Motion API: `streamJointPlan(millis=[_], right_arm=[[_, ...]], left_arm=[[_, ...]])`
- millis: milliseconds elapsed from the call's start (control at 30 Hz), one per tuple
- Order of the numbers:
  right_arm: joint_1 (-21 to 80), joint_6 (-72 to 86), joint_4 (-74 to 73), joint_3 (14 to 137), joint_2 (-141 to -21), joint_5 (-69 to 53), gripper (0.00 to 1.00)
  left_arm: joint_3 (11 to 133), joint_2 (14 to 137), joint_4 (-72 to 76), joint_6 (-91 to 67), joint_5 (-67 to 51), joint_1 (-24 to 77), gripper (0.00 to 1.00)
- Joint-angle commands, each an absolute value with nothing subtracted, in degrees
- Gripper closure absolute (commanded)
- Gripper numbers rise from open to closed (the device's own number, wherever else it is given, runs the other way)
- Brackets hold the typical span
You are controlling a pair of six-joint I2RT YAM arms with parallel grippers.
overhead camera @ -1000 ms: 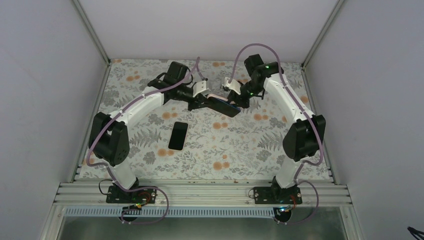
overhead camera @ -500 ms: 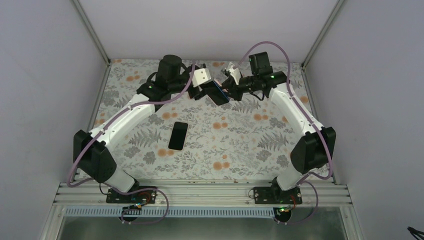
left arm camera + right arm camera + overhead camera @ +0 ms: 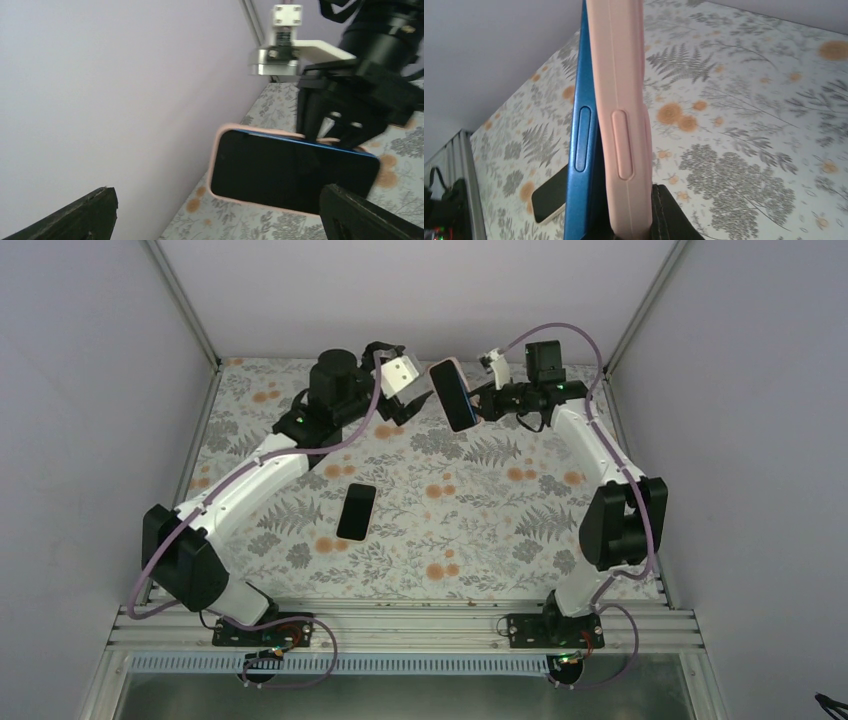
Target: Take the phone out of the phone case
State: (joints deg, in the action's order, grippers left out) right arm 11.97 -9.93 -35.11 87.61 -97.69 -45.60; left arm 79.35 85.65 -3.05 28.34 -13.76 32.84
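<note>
At the far side, the right gripper [image 3: 478,405] pinched the phone [image 3: 292,172] aloft, only partly peeled from its pink case [image 3: 621,100], while the left gripper [image 3: 412,403] hung spread wide beside it.

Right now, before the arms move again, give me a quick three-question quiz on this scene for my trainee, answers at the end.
1. True or false: the left tool is clamped on the pink case.
2. Which tool holds the blue phone and its case in the air? A left, B right, C neither.
3. Fill in: a second, dark phone lies flat on the ____.

Key:
1. False; the left tool stands open, touching nothing.
2. B.
3. table.
</note>
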Motion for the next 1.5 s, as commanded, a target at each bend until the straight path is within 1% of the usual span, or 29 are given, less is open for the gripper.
streamJointPlan(millis=[0, 200, 300, 467, 567, 767, 867, 1167, 1467], right_arm=[[8.73, -0.38, -28.55, 91.1, -101.0, -45.86, 0.97], [7.7, 5.38, -24.65, 94.31, -103.76, -41.21, 0.97], [7.58, 6.52, -24.49, 98.11, -105.6, -39.48, 0.97], [7.56, 7.27, -26.25, 103.33, -108.4, -37.93, 0.97], [7.59, 7.27, -25.88, 102.68, -108.09, -37.77, 0.97], [7.58, 8.59, -21.5, 97.02, -106.06, -37.54, 0.97], [7.6, 9.34, -19.87, 95.25, -105.41, -37.78, 0.97], [7.79, 12.07, -17.62, 94.92, -104.06, -37.86, 0.97], [8.28, 12.97, -17.27, 94.5, -103.97, -38.94, 0.97]], left_arm=[[76.21, 87.35, 3.55, 23.09, -8.99, 36.47, 0.0], [74.15, 94.77, 13.31, 22.04, 2.17, 42.84, 0.0], [76.54, 98.9, 15.57, 22.44, 3.96, 45.17, 0.0], [80.8, 103.78, 17.2, 21.52, 5.35, 45.96, 0.0], [81.78, 105.15, 18.14, 20.65, 7.03, 45.97, 0.0], [82.33, 107.34, 21.23, 21.06, 12.36, 46.14, 0.0], [83.26, 108.56, 21.45, 21.51, 12.59, 46.35, 0.0], [83.99, 110.41, 21.59, 22.3, 12.45, 47.45, 0.01], [84.55, 112.11, 24.59, 24.03, 18.17, 47.55, 0.0]])
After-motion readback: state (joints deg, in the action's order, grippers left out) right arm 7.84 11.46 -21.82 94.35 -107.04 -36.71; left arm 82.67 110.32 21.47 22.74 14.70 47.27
